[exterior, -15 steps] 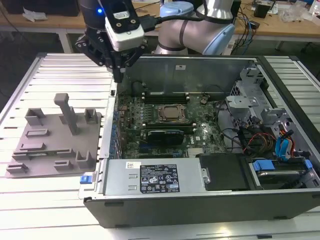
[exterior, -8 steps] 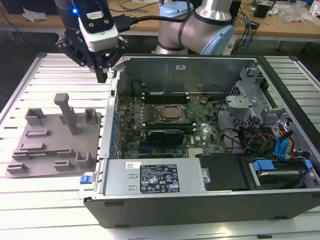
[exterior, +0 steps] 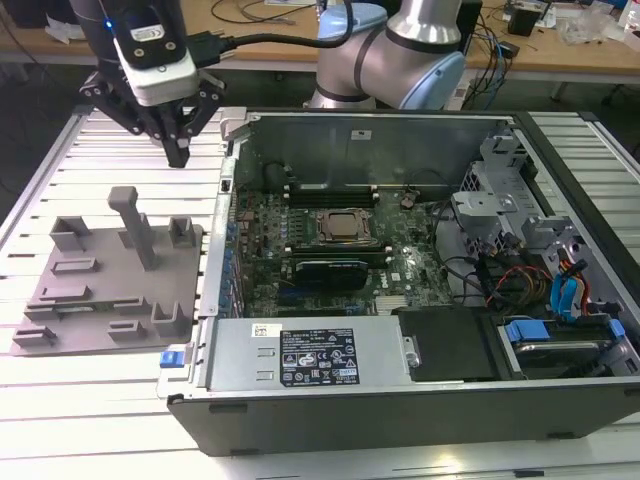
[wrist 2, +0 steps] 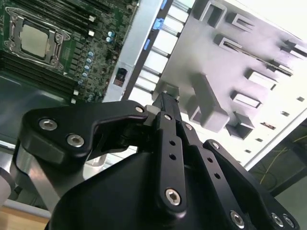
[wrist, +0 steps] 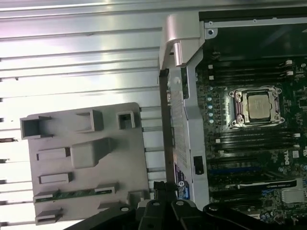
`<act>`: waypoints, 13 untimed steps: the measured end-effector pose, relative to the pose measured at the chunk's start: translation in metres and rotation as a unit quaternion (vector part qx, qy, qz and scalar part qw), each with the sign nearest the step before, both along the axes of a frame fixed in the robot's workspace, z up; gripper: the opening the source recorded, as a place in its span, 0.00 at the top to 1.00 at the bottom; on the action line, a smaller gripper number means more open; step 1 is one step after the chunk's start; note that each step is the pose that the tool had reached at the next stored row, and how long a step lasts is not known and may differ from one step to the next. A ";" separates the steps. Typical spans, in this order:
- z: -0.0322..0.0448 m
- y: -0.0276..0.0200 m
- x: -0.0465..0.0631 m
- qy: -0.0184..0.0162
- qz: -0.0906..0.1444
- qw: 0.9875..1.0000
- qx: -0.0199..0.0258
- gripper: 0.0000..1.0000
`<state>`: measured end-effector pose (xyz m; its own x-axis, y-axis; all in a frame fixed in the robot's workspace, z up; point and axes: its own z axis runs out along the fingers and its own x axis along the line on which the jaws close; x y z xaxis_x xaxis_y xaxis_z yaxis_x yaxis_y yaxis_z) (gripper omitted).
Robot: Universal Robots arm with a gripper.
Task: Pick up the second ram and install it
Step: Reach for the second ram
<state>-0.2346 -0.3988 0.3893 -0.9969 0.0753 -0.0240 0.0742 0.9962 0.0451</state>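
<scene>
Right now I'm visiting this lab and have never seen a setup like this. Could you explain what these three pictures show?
The machine is a robot arm ending in a black gripper, a two-fingered claw. The exterior view comes from a camera standing off the arm. Both wrist views come from cameras that ride on the arm and look past the gripper.

On the ribbed table sit a grey tray with upright pegs and an open computer case, its CPU socket exposed. The second ram, a thin green stick, lies in a slot of the tray in the first wrist view.

The gripper hangs above the table, between the tray and the case's corner. It is shut and holds nothing.
</scene>
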 end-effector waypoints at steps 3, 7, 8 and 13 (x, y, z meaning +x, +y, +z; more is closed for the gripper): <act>-0.0007 0.0000 -0.007 0.000 0.000 1.000 0.000 0.92; -0.0018 0.0000 -0.016 0.000 0.000 1.000 0.000 0.92; -0.0019 0.0000 -0.017 0.000 0.000 1.000 0.000 0.92; -0.0025 0.0000 -0.025 0.000 0.000 1.000 0.000 0.92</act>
<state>-0.2593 -0.3988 0.3868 -0.9969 0.0753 -0.0239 0.0742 0.9962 0.0451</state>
